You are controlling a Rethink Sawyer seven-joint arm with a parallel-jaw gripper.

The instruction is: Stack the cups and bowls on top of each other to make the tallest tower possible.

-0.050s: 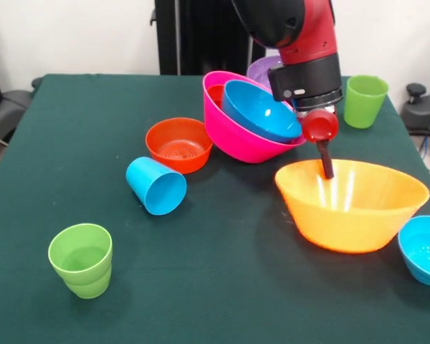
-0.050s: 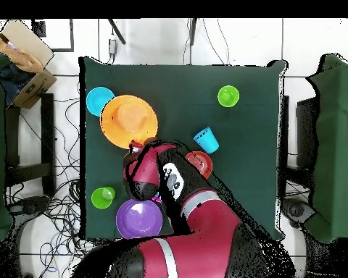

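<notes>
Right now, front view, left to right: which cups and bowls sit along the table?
Near green cup → sky blue cup on its side → red-orange bowl → pink bowl → orange bowl → small blue bowl.

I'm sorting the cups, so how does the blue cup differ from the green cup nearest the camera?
The blue cup lies on its side, mouth toward the camera; the near green cup stands upright, mouth up. The blue cup lies close to the small red-orange bowl; the green one stands alone near the table's front edge. Both look empty and similar in size.
</notes>
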